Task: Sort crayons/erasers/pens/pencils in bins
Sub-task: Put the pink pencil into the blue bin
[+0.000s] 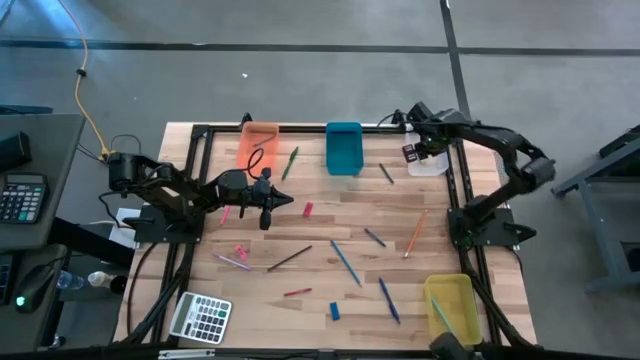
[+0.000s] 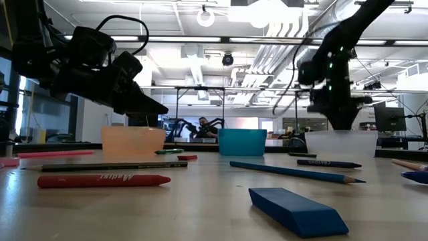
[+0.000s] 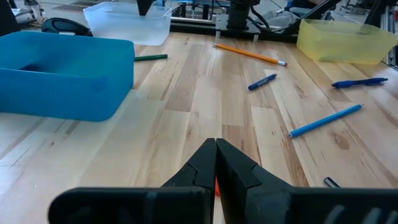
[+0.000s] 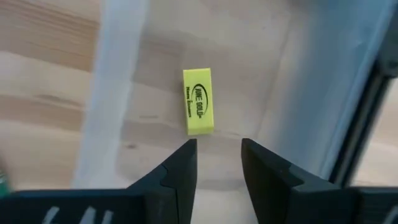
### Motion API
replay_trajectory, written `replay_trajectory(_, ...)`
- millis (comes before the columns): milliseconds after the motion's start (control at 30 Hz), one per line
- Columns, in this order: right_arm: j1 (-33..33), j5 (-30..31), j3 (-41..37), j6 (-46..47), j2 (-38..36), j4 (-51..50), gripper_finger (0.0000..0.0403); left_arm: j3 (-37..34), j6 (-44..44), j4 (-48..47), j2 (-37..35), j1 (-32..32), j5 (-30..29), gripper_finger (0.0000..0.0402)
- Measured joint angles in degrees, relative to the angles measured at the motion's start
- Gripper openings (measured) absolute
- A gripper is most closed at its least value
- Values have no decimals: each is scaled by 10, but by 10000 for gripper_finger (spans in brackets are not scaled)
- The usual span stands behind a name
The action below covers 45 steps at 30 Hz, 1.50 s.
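Note:
My left gripper hovers above the table's left middle, in front of the orange bin. Its fingers point toward the table's right, shut on nothing. My right gripper is open over the clear bin at the far right. A yellow eraser lies flat on that bin's floor just past the fingertips, untouched. A teal bin stands at the far middle and a yellow bin at the near right. Pens, pencils and erasers lie scattered on the table. My left gripper holds nothing between its two shut fingers. Only a narrow strip of the red eraser shows in the slit between them, and the fingers hide the rest of it. It lies on the table beyond them.
A red eraser lies just past the left gripper. A blue eraser, blue pens, an orange pencil and a red crayon lie on the wood. A grey calculator sits at the near left. A black frame edges the table.

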Motion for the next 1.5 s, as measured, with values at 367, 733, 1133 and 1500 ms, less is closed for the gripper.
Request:
replay_trajectory(367,121,-39,-141,-32,-244,252,17,0,-1,2,0,0,-1,0)
replay_trajectory(733,220,-44,-298,-95,-369,549,1,27,-77,-26,-37,0,-15,0)
replay_trajectory(1133,265,-44,-327,-148,-382,592,0,222,-135,-735,-185,0,-131,0)
replay_trajectory(1500,270,-62,-327,-188,-382,590,0,299,-325,-1174,-195,30,-150,5)
